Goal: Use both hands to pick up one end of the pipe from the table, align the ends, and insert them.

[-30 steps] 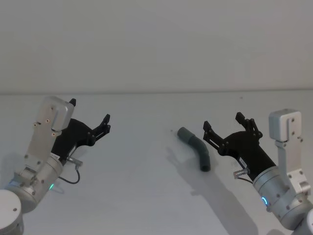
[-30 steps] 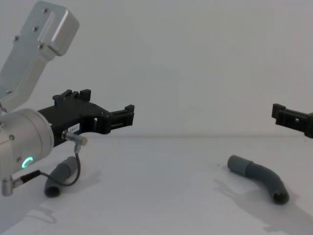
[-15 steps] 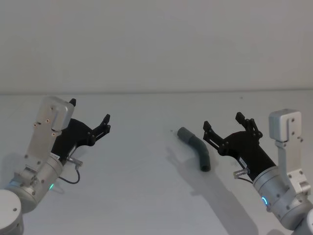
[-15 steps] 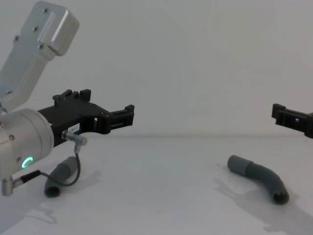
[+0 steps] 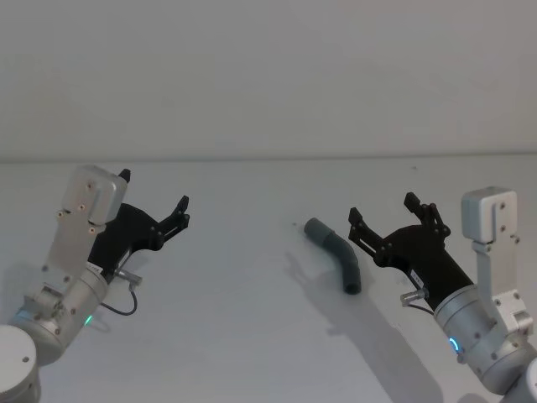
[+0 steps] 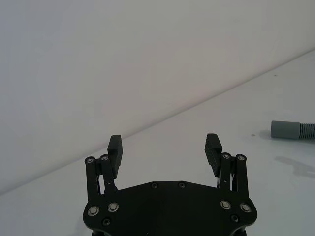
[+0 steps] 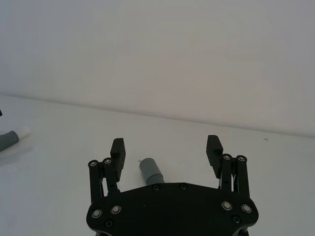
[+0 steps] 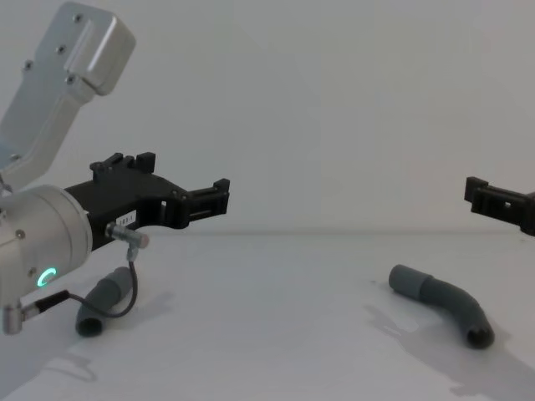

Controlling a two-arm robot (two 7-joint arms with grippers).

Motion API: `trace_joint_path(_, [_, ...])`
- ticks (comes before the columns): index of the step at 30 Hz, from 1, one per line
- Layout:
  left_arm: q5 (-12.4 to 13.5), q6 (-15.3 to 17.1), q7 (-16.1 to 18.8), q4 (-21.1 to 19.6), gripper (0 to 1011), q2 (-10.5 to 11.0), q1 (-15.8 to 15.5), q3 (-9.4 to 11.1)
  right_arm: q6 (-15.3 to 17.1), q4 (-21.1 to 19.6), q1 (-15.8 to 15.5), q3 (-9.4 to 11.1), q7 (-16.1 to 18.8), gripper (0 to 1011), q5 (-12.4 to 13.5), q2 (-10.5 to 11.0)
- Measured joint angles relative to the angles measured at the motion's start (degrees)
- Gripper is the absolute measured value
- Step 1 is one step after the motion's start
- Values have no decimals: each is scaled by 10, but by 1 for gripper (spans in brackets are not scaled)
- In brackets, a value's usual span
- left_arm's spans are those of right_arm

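Two dark grey ribbed pipe pieces lie on the white table (image 5: 243, 336). One bent piece (image 5: 336, 253) rests right of centre, its smooth cuff end (image 8: 407, 280) pointing toward the left and back; the right wrist view shows this cuff (image 7: 148, 168) just below my jaws. The other piece (image 8: 100, 302) lies at the left, under my left arm, partly behind a cable. My left gripper (image 5: 154, 191) hovers open above the table's left side. My right gripper (image 5: 383, 207) hovers open just right of the bent piece. Both hold nothing.
A pale grey wall (image 5: 268, 75) rises behind the table's far edge. The left wrist view catches the right piece's cuff (image 6: 284, 130) far off. Bare table surface (image 8: 267, 334) stretches between the two pieces.
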Motion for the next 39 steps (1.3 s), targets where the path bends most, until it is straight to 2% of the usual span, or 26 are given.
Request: trace_joint_path(39, [0,1,0,-1,1002,0,1,0,0,0,0,0,0,1002,0,0])
